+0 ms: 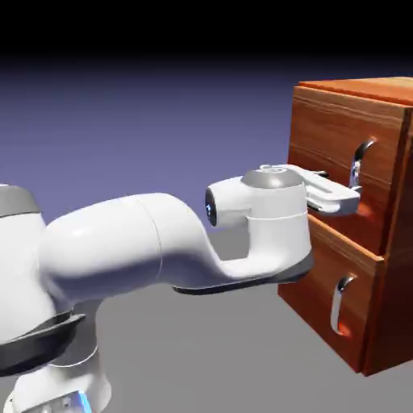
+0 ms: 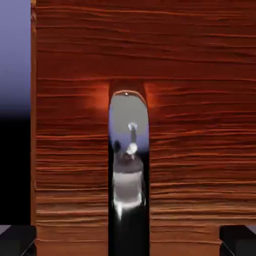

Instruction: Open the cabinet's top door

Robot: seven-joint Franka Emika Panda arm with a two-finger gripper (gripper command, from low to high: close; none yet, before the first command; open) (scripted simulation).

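While my gripper (image 1: pixel 348 196) is hovering with jaws spread wide and empty, the top door's (image 1: pixel 339 153) handle (image 2: pixel 128 155) is sitting dead ahead between my fingertips (image 2: pixel 17 239), its long axis running vertical on the cabinet (image 1: pixel 387 242) front, not yet touched.

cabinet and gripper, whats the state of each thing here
cabinet: upright, facing the arm
top door: looks shut, handle not yet gripped
top door handle: centred ahead between the jaws, untouched
lower panel: shut
gripper: jaws wide open, empty, level, close to the top door
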